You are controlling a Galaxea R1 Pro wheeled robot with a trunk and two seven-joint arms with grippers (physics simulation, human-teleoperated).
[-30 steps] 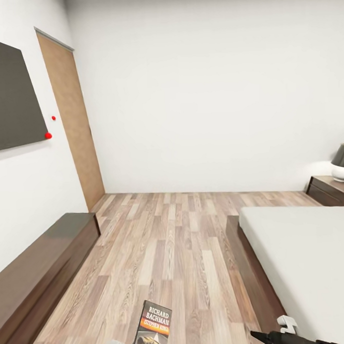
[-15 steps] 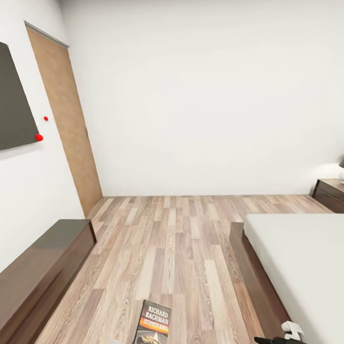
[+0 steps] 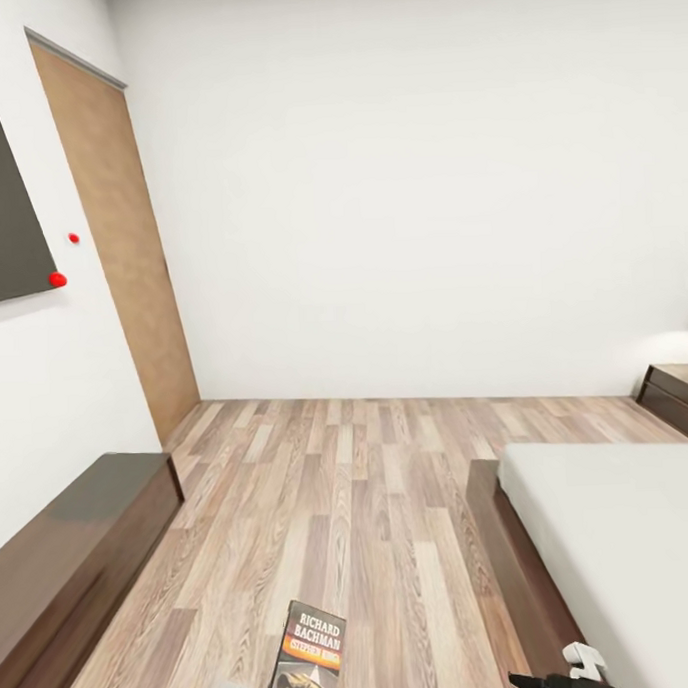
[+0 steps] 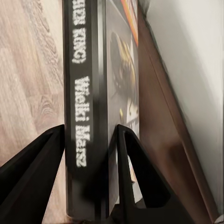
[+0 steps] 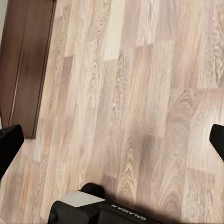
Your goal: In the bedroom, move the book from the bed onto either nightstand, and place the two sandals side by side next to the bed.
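In the head view we held the book [image 3: 311, 654] upright above the floor [image 3: 351, 504], low in the picture, between the dresser [image 3: 73, 556] along the left wall and the bed [image 3: 613, 542] at the right. A nightstand [image 3: 677, 395] stood past the bed. A door [image 3: 114, 244] stood at the left.

In the left wrist view our left jaws [image 4: 91, 154] were clenched on the book's spine [image 4: 84, 107].

In the right wrist view our right jaws [image 5: 112, 140] were spread wide over bare floor [image 5: 130, 93], near the bed frame [image 5: 23, 60].
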